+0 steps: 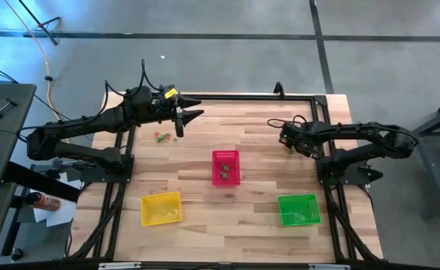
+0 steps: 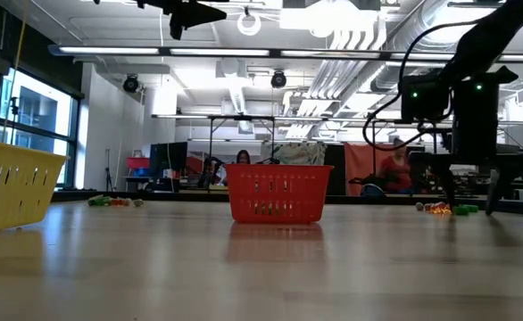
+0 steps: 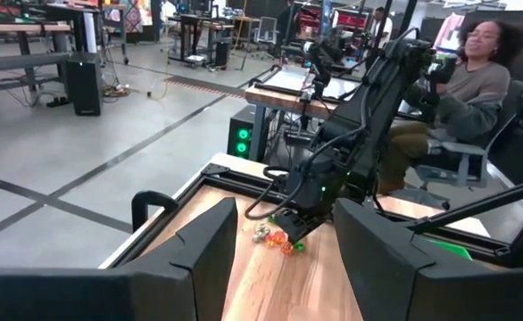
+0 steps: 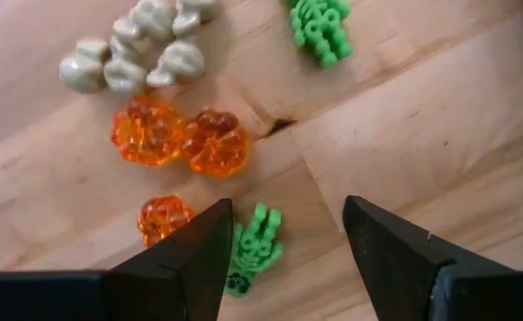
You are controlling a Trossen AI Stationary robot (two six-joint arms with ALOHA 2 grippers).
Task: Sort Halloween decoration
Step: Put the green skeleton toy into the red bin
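Note:
The Halloween decoration lies in two small heaps on the wooden table. In the right wrist view I see yellowish trinkets (image 4: 136, 49), orange ones (image 4: 181, 138) and green ones (image 4: 319, 27) near the far right corner. My right gripper (image 4: 288, 241) points down, open, low over this heap (image 1: 289, 144). One green trinket (image 4: 260, 242) lies close by the inner side of one finger. A second small heap (image 1: 161, 136) lies at the far left. My left gripper (image 1: 184, 116) hangs high above the table, level and open (image 3: 288, 267).
A red mesh basket (image 1: 226, 166) stands mid-table with a few small pieces in it. Nearer the front edge stand a yellow basket (image 1: 161, 208) on the left and a green basket (image 1: 299, 209) on the right. A person sits beyond the table's right side (image 3: 476, 80).

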